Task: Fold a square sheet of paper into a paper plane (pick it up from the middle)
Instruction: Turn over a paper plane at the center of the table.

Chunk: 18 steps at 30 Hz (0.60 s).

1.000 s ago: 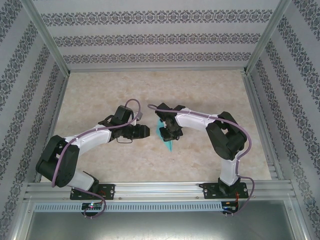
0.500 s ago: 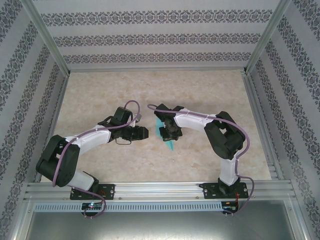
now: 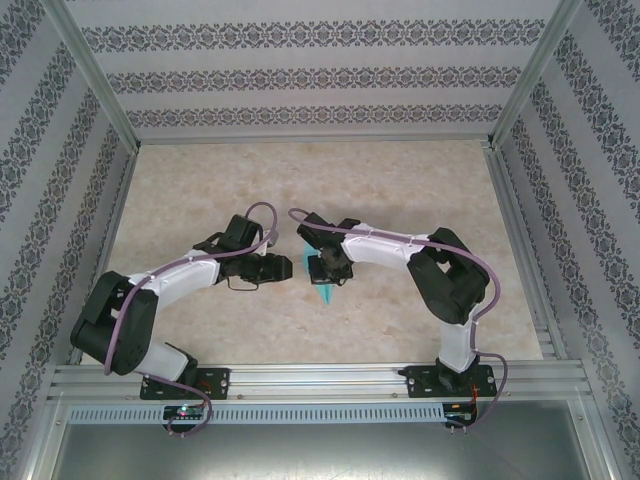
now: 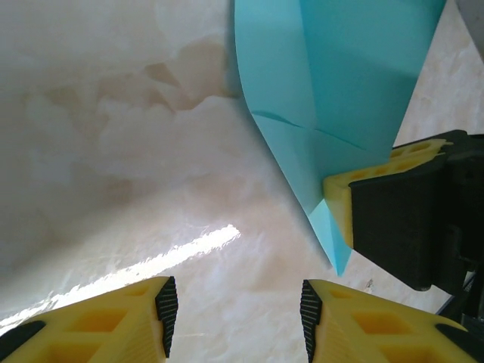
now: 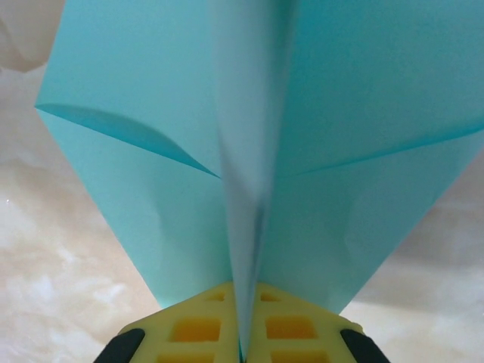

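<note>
Paper plane [image 5: 144, 197] pinched in right hand [image 5: 242, 321] | left hand [image 4: 237, 311] half-open, empty

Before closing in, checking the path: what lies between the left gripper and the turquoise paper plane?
Bare marbled tabletop, in the left wrist view, separates the open left gripper from the turquoise paper plane.

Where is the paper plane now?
The paper plane is over the table centre in the top view, pinched at its centre fold by the right gripper, with the open left gripper to its left.
</note>
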Each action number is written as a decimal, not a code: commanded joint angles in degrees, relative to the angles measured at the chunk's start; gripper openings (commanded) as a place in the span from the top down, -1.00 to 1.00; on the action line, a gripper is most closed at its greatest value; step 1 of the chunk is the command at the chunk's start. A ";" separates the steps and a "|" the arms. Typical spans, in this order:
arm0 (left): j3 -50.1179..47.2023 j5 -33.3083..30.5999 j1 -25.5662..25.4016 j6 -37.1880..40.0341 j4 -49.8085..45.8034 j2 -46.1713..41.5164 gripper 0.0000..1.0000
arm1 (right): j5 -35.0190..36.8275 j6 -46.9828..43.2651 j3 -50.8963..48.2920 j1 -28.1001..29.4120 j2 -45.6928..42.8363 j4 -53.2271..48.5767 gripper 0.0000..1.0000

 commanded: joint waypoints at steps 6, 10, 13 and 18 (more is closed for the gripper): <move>-2.05 -3.26 1.33 1.46 -5.31 -4.12 0.00 | 0.12 7.64 1.34 2.56 0.42 -0.39 0.77; -2.19 -3.09 1.44 1.98 -6.07 -4.95 -0.13 | 1.02 7.36 2.11 3.00 2.29 -1.49 0.70; -1.95 -3.20 1.42 2.31 -6.67 -5.79 -0.21 | 1.54 7.08 1.99 2.82 1.98 -2.12 0.62; -0.59 -3.21 1.44 3.56 -8.61 -6.52 -0.28 | 3.16 6.82 3.00 3.07 -2.03 -4.10 0.43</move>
